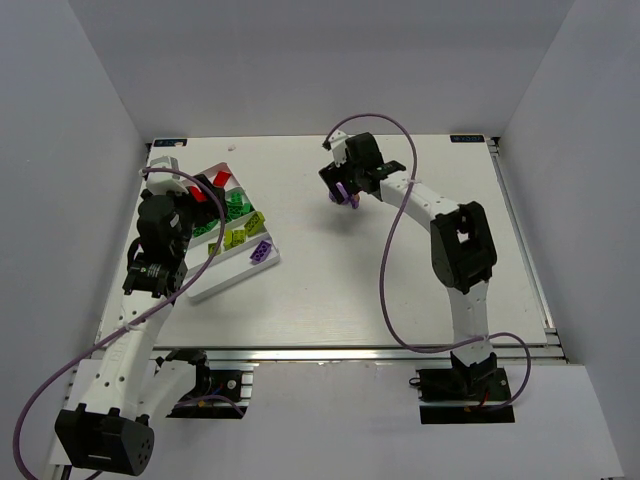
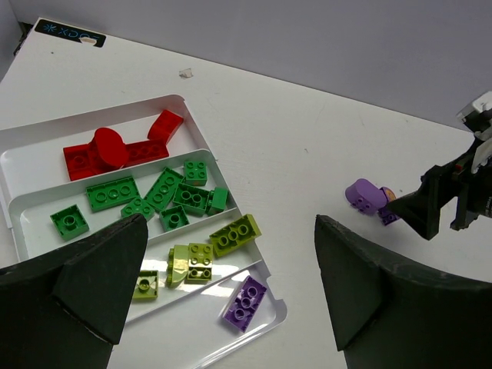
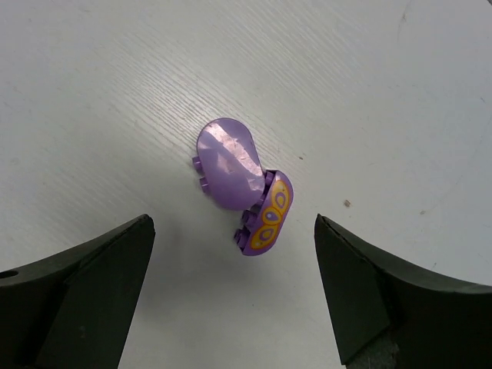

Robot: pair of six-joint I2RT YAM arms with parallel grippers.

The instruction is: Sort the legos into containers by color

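Observation:
The white tray [image 1: 215, 280] lies at the left; its compartments show in the left wrist view [image 2: 31, 165]. They hold red bricks [image 2: 115, 150], green bricks [image 2: 165, 188], yellow-green bricks [image 2: 234, 234] and one purple brick [image 2: 246, 302], each colour in its own compartment. My left gripper [image 2: 231, 223] is open and empty above the tray [image 1: 205, 192]. Two purple bricks lie together on the table: a rounded lilac one [image 3: 227, 163] and a darker one with a yellow pattern [image 3: 267, 214]. My right gripper [image 3: 232, 223] is open just above them [image 1: 345, 188], touching neither.
A small white scrap [image 2: 185, 73] lies on the table beyond the tray. A black label [image 2: 69, 32] marks the far left corner. White walls close in the table on three sides, and a metal rail [image 1: 522, 235] runs along its right edge.

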